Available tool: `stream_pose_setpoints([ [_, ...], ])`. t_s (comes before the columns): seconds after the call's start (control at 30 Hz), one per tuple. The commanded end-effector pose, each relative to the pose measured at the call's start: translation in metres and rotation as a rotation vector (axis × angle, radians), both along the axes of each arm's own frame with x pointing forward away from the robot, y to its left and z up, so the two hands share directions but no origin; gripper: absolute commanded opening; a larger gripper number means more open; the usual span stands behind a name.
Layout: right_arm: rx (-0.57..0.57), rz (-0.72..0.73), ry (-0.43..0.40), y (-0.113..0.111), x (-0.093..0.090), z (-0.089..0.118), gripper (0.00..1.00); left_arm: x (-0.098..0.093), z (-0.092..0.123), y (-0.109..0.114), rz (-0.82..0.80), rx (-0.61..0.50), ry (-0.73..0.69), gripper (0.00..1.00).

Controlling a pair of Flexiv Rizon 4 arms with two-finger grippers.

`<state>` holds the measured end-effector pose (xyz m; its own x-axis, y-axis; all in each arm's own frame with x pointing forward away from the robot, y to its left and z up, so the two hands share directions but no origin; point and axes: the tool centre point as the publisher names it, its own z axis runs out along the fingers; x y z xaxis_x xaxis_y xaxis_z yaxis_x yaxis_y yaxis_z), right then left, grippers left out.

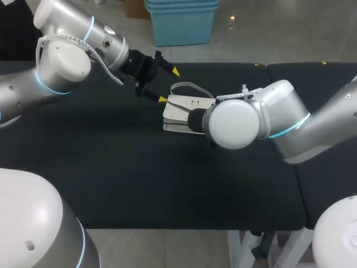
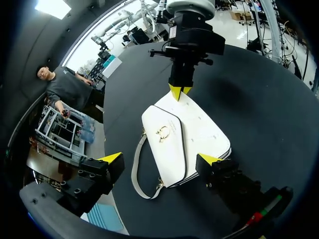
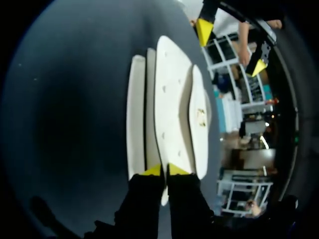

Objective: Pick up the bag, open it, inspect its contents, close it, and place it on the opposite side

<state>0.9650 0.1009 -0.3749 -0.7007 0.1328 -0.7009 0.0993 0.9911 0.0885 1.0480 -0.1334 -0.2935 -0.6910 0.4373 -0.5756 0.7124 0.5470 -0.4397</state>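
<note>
A white bag [image 1: 181, 106] with a gold clasp lies flat on the black table, its pale strap [image 1: 189, 86] looped at the far side. My left gripper [image 1: 169, 85] hovers wide open over the bag's far left corner; in the left wrist view its yellow tips [image 2: 209, 159] straddle the bag [image 2: 187, 137] without touching it. My right gripper [image 3: 164, 172] is shut on the near edge of the bag [image 3: 172, 99], a thin white lip pinched between its tips. From the left wrist view, the right gripper [image 2: 175, 92] bites that edge. In the head view the right arm's wrist [image 1: 234, 123] hides its fingers.
The black table [image 1: 111, 178] stretches wide to the left and front of the bag. A seam [image 1: 279, 111] divides it from a second black panel at the right. Nothing else lies on the table.
</note>
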Motion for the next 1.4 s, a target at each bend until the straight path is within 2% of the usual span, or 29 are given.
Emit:
stream_pose_setpoints([
  [0.03, 0.000, -0.002, -0.005, 0.001, -0.001, -0.002, 0.00, -0.002, -0.003, -0.001, -0.049, -0.008, -0.005, 1.00],
  [0.17, -0.005, 0.008, -0.015, 0.003, -0.001, -0.003, 0.00, -0.006, -0.011, 0.000, -0.114, -0.064, -0.030, 1.00],
  [0.4, -0.030, 0.019, -0.038, 0.010, -0.003, -0.008, 0.00, 0.000, -0.025, 0.006, -0.175, -0.157, -0.062, 1.00],
  [0.53, -0.031, 0.014, -0.037, 0.010, -0.003, -0.011, 0.00, 0.004, -0.025, 0.003, -0.158, -0.170, -0.065, 1.00],
  [0.73, -0.032, 0.003, -0.033, 0.009, -0.002, -0.012, 0.00, 0.000, -0.021, -0.007, -0.188, -0.158, -0.091, 0.99],
  [0.97, -0.028, -0.005, -0.039, 0.007, -0.002, -0.012, 0.00, -0.006, -0.025, -0.013, -0.220, -0.143, -0.106, 0.90],
  [1.07, -0.028, -0.005, -0.039, 0.007, -0.002, -0.012, 0.00, -0.007, -0.028, -0.013, -0.223, -0.144, -0.110, 0.83],
  [1.4, -0.020, 0.001, -0.072, 0.009, -0.001, -0.010, 0.00, -0.010, -0.033, -0.016, -0.230, -0.137, -0.116, 0.73],
])
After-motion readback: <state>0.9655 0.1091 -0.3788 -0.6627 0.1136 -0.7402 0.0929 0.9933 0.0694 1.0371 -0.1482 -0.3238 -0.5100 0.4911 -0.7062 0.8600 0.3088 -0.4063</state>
